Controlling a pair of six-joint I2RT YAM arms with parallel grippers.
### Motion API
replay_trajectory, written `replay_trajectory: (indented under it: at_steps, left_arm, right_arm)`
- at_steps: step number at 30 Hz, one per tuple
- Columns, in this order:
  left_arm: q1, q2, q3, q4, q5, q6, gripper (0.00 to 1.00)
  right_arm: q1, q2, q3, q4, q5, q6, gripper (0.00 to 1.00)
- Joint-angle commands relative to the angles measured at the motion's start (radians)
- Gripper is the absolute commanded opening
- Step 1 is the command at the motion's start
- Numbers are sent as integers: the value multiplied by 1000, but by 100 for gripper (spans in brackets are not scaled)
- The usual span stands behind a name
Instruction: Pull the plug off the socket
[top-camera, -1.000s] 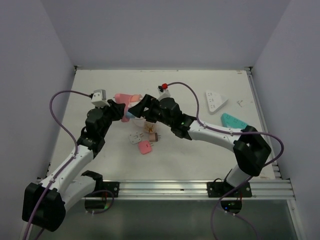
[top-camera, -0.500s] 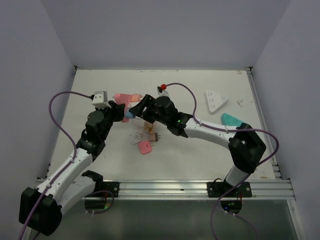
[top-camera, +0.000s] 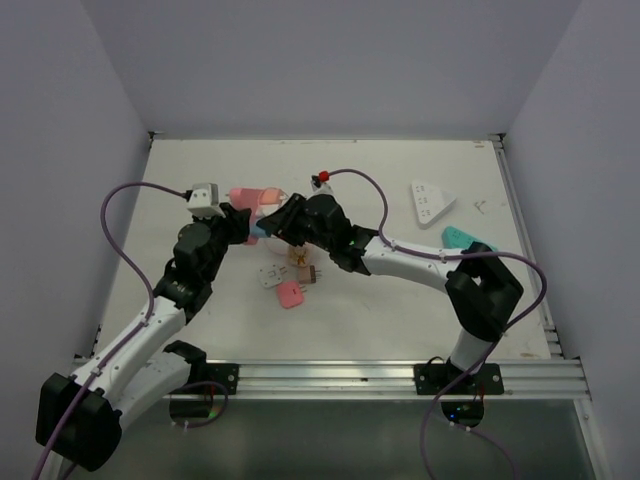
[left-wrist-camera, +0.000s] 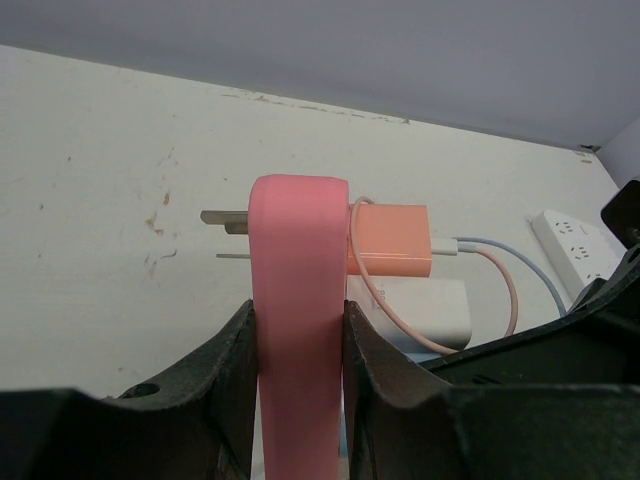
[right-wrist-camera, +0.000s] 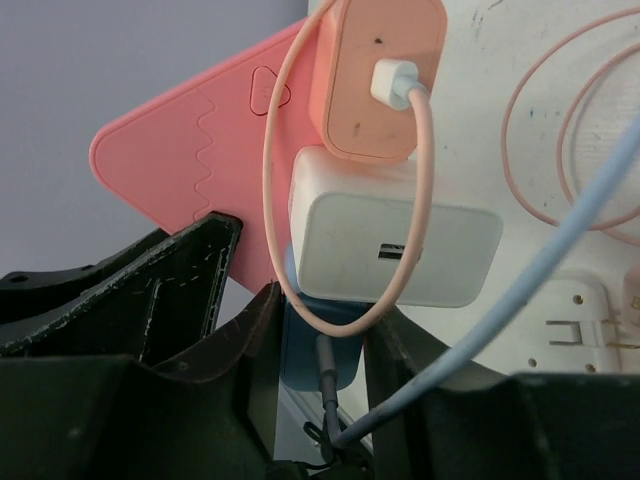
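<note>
My left gripper (left-wrist-camera: 297, 320) is shut on the pink triangular socket (left-wrist-camera: 298, 300), holding it on edge above the table. Three plugs sit in its face: an orange plug (right-wrist-camera: 375, 70), a white plug (right-wrist-camera: 390, 245) and, lowest, a blue plug (right-wrist-camera: 315, 345). My right gripper (right-wrist-camera: 320, 330) is shut on the blue plug, one finger on each side. A pink cable loops over the white plug and a pale blue cable runs past it. From above, the socket (top-camera: 250, 197) shows between the left gripper (top-camera: 240, 222) and the right gripper (top-camera: 275, 225).
Loose plugs lie on the table under the arms: a pink one (top-camera: 290, 293), a white one (top-camera: 270, 275) and a brown one (top-camera: 303, 262). A white triangular socket (top-camera: 430, 200) and a teal one (top-camera: 465, 241) lie at the right. Walls close in the table.
My right gripper has moved left up to the socket and closed from wide open onto the blue plug. The left gripper has kept its hold on the socket.
</note>
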Motion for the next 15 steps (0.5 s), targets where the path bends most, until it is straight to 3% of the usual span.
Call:
replay_trajectory:
  at_steps: [1,3,15]
  left_arm:
    - [-13,-31,35,150,-41,7,0]
    - [-13,-28,26,142,-108,19,0]
    - [-11,50,15,122,-429,118,0]
  right_arm:
    - [1,-2,16,57,2,5,16]
    - [-2,-41,-26,64,8,2,0]
    - [-77,-271,-205,-51,-34,-15,0]
